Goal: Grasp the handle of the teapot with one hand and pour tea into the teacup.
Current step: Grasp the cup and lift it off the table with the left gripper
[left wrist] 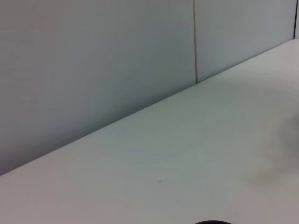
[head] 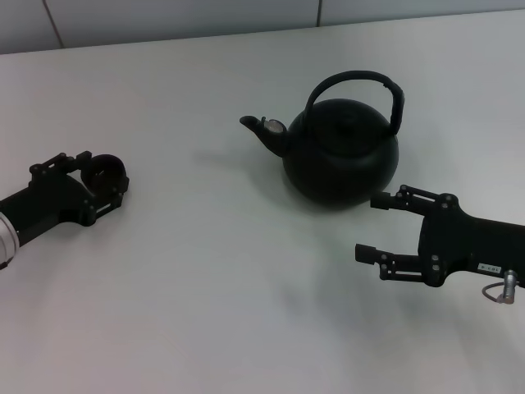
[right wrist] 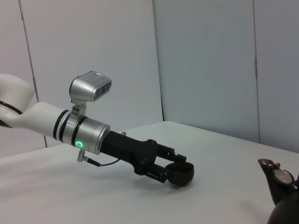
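Observation:
The black teapot point(head: 340, 156) stands upright on the white table, its spout point(head: 262, 127) pointing left and its arched handle point(head: 357, 80) upright over the body. My right gripper point(head: 373, 226), with the white label, is open and empty just in front of the teapot's right side, apart from it. My left gripper point(head: 104, 182) at the far left is shut on the small black teacup point(head: 107, 167), low over the table. The right wrist view shows the left gripper point(right wrist: 174, 169) on the teacup point(right wrist: 183, 173) and the teapot's spout point(right wrist: 279, 173).
The white table point(head: 230, 271) runs back to a pale panelled wall point(head: 180, 16). The left wrist view shows only the table point(left wrist: 187, 158), the wall point(left wrist: 93, 60) and a dark sliver at the frame's edge.

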Motion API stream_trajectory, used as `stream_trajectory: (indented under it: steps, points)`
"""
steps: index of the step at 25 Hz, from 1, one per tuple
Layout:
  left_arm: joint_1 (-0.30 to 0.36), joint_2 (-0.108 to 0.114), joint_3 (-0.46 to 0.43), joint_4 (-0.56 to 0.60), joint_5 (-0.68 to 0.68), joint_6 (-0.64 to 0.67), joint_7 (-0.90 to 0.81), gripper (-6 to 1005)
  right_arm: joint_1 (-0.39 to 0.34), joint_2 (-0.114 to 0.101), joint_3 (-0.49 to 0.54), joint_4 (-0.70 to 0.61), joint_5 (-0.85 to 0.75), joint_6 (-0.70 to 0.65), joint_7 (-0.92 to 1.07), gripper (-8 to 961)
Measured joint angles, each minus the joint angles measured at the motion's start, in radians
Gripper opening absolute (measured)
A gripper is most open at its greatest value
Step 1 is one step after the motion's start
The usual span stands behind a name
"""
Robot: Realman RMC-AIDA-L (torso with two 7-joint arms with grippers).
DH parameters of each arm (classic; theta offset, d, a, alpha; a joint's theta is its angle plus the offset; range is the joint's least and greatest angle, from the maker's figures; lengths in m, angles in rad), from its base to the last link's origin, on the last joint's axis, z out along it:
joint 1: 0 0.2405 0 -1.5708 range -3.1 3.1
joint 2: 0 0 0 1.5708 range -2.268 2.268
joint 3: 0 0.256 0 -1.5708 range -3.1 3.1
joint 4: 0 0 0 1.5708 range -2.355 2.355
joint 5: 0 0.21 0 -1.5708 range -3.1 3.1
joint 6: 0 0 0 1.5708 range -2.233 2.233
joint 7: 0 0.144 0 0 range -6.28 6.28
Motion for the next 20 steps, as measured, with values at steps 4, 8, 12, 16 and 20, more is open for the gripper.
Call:
stream_trajectory:
  steps: [4, 8, 12, 16, 20]
  points:
    - [-0.004, 0.0, 0.0, 0.0, 0.0, 0.001, 0.0, 717, 0.0, 0.0, 0.0, 0.0, 0.0, 0.0, 0.001, 820]
    - [-0.004, 0.0, 0.001, 0.001, 0.0, 0.021, -0.005, 689, 0.0, 0.0, 0.0, 0.0, 0.0, 0.0, 0.002, 820]
    - [-0.017, -0.006, 0.043, 0.01, -0.001, 0.073, -0.023, 690, 0.0, 0.0, 0.0, 0.0, 0.0, -0.005, 0.002, 820]
    - [-0.056, -0.014, 0.138, 0.012, -0.007, 0.07, -0.046, 690, 0.0, 0.0, 0.002, -0.001, 0.001, -0.015, 0.002, 820]
    - [-0.081, -0.017, 0.177, 0.004, -0.008, 0.059, -0.052, 690, 0.0, 0.0, 0.003, -0.003, 0.001, -0.016, 0.002, 820]
